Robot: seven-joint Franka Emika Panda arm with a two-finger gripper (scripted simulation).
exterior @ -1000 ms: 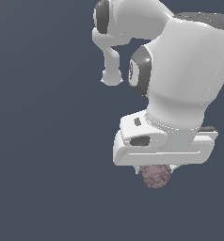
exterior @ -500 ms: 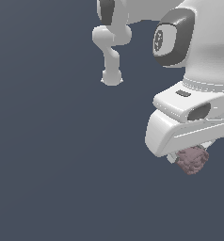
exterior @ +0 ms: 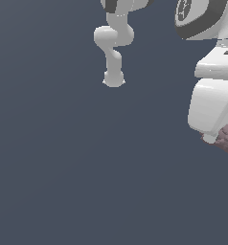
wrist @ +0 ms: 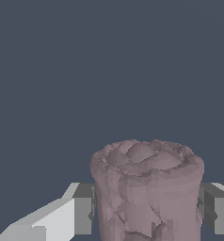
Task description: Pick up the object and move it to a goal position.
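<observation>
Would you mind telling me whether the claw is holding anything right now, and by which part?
Yes: the claw holds the lumpy pink-brown object, its fingers pressing on two opposite sides.

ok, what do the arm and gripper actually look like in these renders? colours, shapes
The arm is glossy white with rounded links and dark grey to black joint bands; its base is a small white disc. The gripper has a blocky white housing and squarish grey fingers. No cables visible, but there is an oval marking on a joint cap.

I see my gripper (exterior: 220,139) and the pink lump (exterior: 227,139) it holds have slid toward the exterior view's right edge.
</observation>
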